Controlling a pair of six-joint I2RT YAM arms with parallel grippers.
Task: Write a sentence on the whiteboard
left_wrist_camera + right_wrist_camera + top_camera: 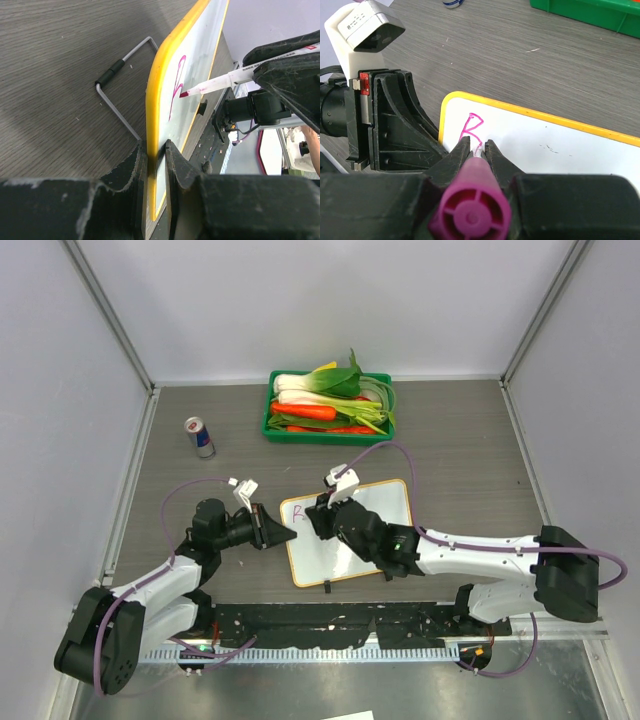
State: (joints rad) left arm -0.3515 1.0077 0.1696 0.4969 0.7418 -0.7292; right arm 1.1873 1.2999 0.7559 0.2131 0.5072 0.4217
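Whiteboard (312, 558) sits on the gray table (460, 440) near its middle, just in front of the two arm bases and turned slightly off square, with a yellow-orange rim around its white face. The left gripper (156, 152) pinches the board's left edge, one finger on each face of the rim. The right gripper (477, 147) is clamped on a marker (220, 82) with a white barrel and a magenta end cap, and the magenta tip touches the board close to its upper left corner. Of the sentence (472, 127) only a single magenta letter, a "B" or "R", stands there. A bent wire stand (110, 71) with a black sleeve is underneath the board, behind its white face. Well behind the board, a green tray (300, 435) of vegetables sits at the table's far edge, and a drink can (199, 437) stands upright to its left.
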